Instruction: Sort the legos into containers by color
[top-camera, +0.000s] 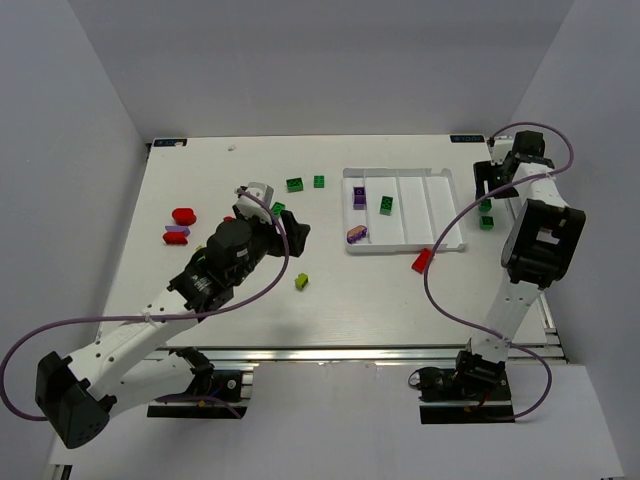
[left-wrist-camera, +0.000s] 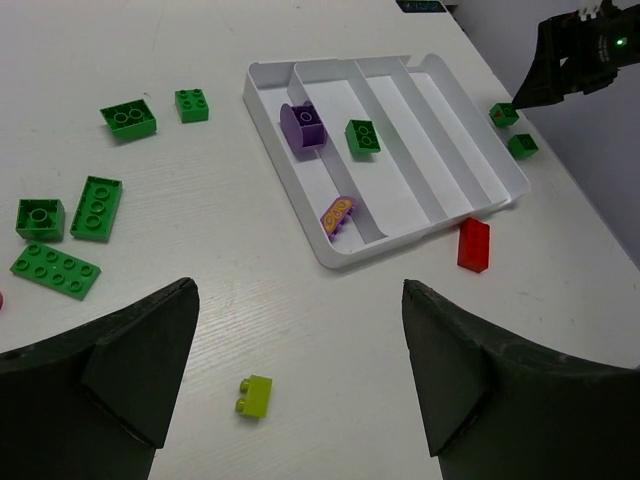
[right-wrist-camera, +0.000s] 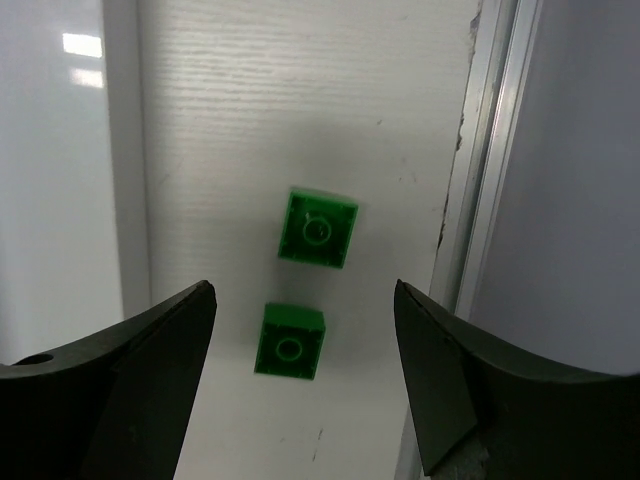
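Green bricks (right-wrist-camera: 318, 228) right of tray (top-camera: 457, 215): I am hovering my right gripper (right-wrist-camera: 302, 288), jaws apart; next, lowering and closing on one.

The left arm (top-camera: 130, 335) stretches forward and leans to the right. The left gripper (left-wrist-camera: 298, 290) is wide open and holds nothing. The right arm (top-camera: 505, 300) reaches far forward. The right gripper (right-wrist-camera: 303, 288) points down, open, with nothing in it.

The white tray (left-wrist-camera: 455, 140) holds a purple brick (left-wrist-camera: 303, 128), a green brick (left-wrist-camera: 362, 136) and a swirled brick (left-wrist-camera: 338, 214), purple with yellow curls. At its 5 o'clock is a red brick (left-wrist-camera: 474, 244), at 8 o'clock a yellow-green brick (left-wrist-camera: 255, 396), at 3 o'clock two green cubes (right-wrist-camera: 318, 229). The counter (left-wrist-camera: 230, 250) is white, faintly grained.
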